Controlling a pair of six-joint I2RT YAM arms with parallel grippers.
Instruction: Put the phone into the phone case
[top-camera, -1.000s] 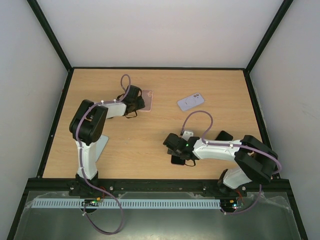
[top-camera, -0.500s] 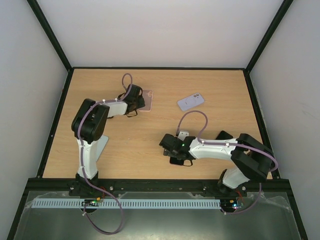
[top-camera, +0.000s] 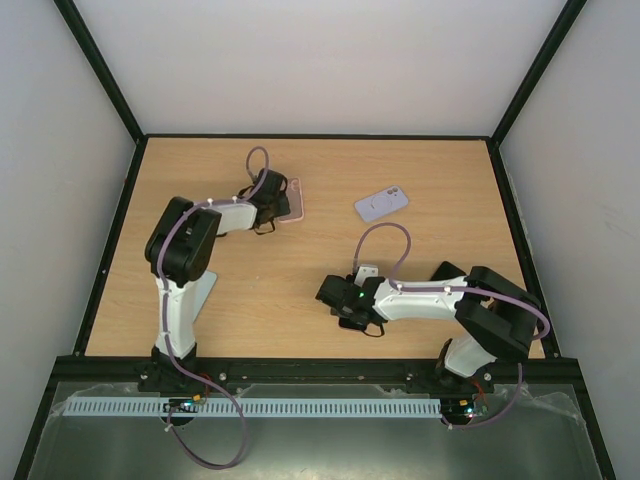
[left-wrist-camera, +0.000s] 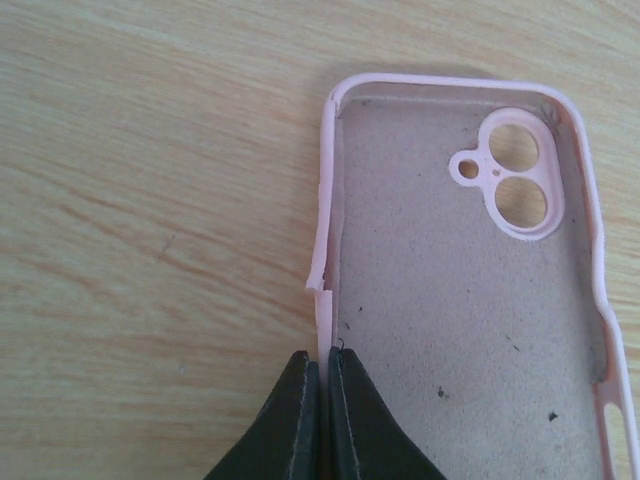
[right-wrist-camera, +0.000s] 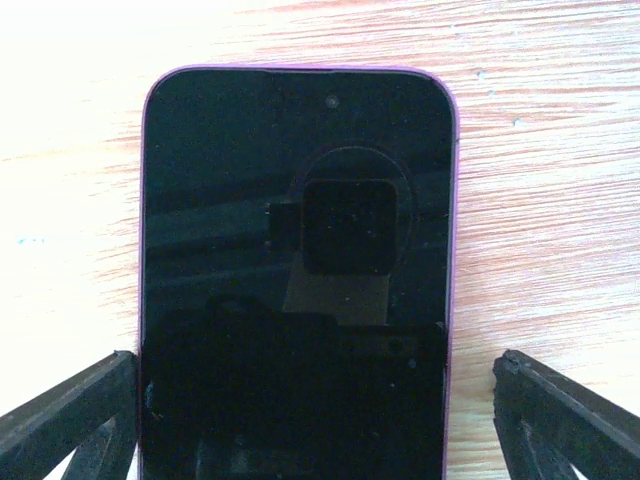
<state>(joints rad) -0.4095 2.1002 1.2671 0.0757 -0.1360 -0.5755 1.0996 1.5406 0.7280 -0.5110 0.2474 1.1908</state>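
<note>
The top camera looks down from behind on the whole table (top-camera: 280, 262). The wrist cameras look down from very near: left at the case (left-wrist-camera: 450, 330), right at the phone (right-wrist-camera: 300, 200).

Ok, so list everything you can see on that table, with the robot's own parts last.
phone case: one, pink, far side of the table left of centre, open side up
phone: one, black screen with purple edge, near side right of centre, screen up
pale item: one, whitish lilac, far side right of centre; phone or case, cannot tell
dark object: one, black, beside the right arm, partly hidden
table: one, light wood
left pincer: one, black, shut on the phone case's side wall
right pincer: one, black, open, straddling the phone
</note>
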